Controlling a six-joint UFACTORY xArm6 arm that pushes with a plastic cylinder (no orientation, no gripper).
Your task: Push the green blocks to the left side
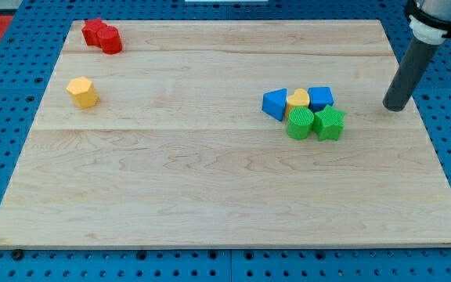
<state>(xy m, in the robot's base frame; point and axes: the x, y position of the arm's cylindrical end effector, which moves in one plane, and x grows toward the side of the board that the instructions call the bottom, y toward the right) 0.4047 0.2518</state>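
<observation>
Two green blocks sit side by side right of the board's middle: a round green cylinder (300, 123) and a green star-shaped block (329, 123) touching it on the right. Just above them, touching, are a blue triangle block (274, 103), a small yellow heart block (297, 99) and a blue block (320, 98). My tip (395, 106) rests on the board at the view's right, apart from the cluster, to the right of and slightly above the green star.
The wooden board (225, 211) lies on a blue pegboard table. Two red blocks (102, 35) touch each other at the top left corner. A yellow hexagonal block (82, 92) sits alone at the left.
</observation>
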